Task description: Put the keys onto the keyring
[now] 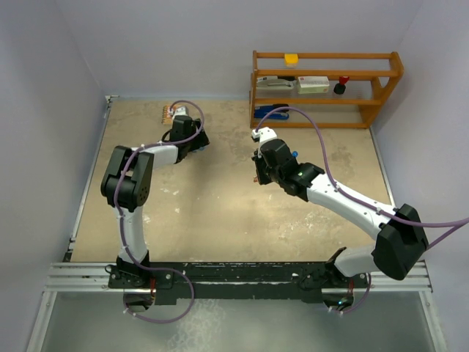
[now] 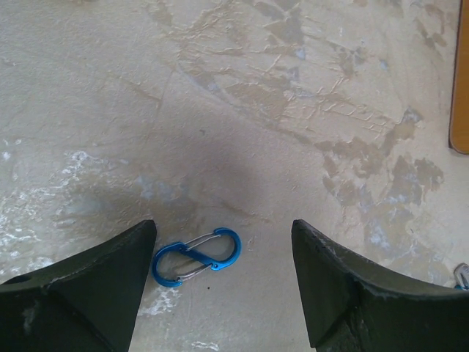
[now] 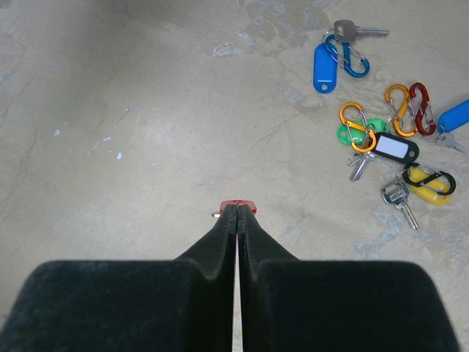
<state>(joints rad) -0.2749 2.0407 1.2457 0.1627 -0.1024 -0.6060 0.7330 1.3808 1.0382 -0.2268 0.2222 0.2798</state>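
Pinching what, Tom, those right jaws?

Clenched tight on a small red piece [image 3: 238, 206], Mara, with only its tip showing past them. Key or clip, I cannot tell.

And the left jaws?

Spread wide and grasping nothing. They hang over a blue clip [image 2: 196, 257] that lies flat on the worktop [image 2: 242, 103] between them.

Where are the keys [image 3: 396, 194]?

Further out, ahead and to the right of the right jaws. They are scattered on the worktop among coloured clips [image 3: 357, 126] and plastic tags [image 3: 323, 70], and some overlap.

How will they handle?

Light, stiff and thin, I'd judge. They lie flat, so they will be hard to get under, and the bare metal looks slippery. I'd take one by its head, across the flat faces, leaving the hole clear for threading, and drag it free of the tangle first
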